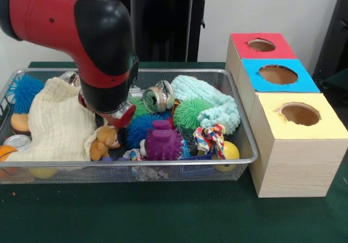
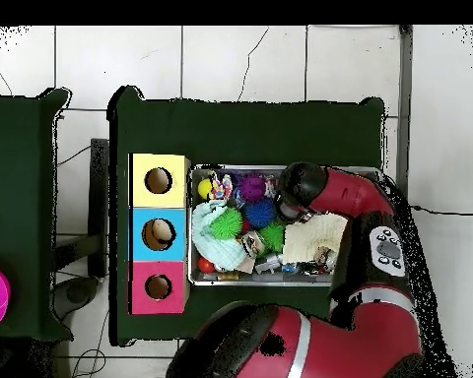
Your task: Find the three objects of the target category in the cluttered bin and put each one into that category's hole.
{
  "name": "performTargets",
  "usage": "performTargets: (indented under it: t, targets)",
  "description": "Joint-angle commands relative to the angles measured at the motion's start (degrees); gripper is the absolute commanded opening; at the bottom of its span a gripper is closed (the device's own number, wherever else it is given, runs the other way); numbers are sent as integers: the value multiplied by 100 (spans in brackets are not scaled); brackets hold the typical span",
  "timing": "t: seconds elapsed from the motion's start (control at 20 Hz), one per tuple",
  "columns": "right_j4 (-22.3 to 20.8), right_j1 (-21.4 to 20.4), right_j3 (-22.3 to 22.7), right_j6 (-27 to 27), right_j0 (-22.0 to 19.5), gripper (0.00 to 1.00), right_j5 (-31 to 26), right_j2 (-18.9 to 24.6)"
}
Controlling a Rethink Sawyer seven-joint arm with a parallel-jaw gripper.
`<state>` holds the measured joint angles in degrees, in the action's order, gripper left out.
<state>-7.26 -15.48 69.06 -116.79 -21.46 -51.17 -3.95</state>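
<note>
Silver mesh basket [image 1: 239,124] sits on the green table [image 1: 163,216], long axis running left-right in the front view, short end touching the three boxes [image 1: 296,145]. Arm [image 1: 98,47] hangs low over its middle; gripper hidden, can't tell its state. Toys packed all around, little free room.

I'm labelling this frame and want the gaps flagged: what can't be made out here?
- End effector: open or shut unknown; the arm's wrist covers it in both views.
- Basket contents under the cream cloth: hidden, front view.
- Blue box hole: contents too small, overhead view.
</note>
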Motion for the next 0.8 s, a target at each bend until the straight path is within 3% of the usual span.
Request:
performTargets:
  t: [0.05, 0.3, 0.55, 0.65, 0.8]
  targets:
    - [-389, 676, 62, 2058, -329, 100, -128, 1259]
    - [-828, 612, 441, 1948, -697, 100, 1723, 1775]
    - [-1755, 419, 672, 1063, -740, 100, 3854, 1840]
    - [-1993, 400, 683, 820, -806, 100, 4273, 1926]
    - [-2085, 476, 687, 821, -1034, 100, 4040, 2249]
